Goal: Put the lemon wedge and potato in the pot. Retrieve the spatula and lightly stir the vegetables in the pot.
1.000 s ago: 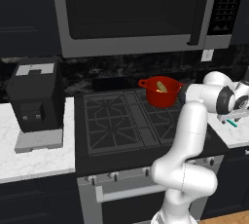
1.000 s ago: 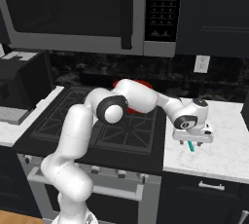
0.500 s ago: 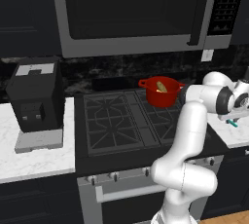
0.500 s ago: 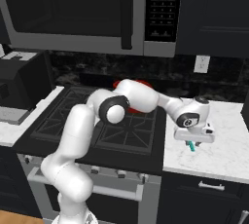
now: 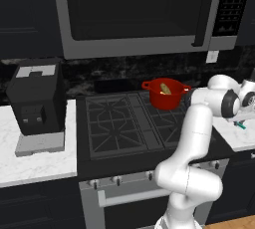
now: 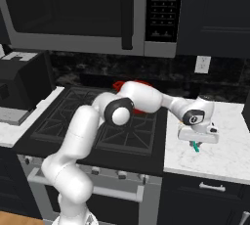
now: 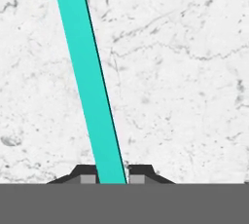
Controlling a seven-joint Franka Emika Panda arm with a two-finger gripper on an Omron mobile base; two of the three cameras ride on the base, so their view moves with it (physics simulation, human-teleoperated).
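Note:
The teal spatula [image 7: 90,82] lies on white marble and runs up from between my fingertips. My gripper [image 7: 112,177] is shut on the spatula's near end, one dark tip on each side of it. From the base views, the gripper [image 6: 195,142] points down at the right counter, with a bit of the spatula [image 6: 197,146] showing below it. In the left base view the gripper [image 5: 239,121] and spatula [image 5: 241,125] sit at the far right edge. The red pot [image 5: 167,93] stands on the stove's back right burner with a yellowish piece [image 5: 166,89] inside. I cannot tell whether that piece is lemon wedge or potato.
The black stove [image 5: 124,123] fills the middle, under a microwave [image 5: 134,14]. A black appliance [image 5: 36,101] stands on the left marble counter. The right marble counter [image 6: 222,143] ends at a front edge close to the gripper. My arm reaches over the stove past the pot [image 6: 132,82].
The jaws have closed from wide open onto the spatula. The arm and hand have shifted to the right, and the spatula has moved a little right with them.

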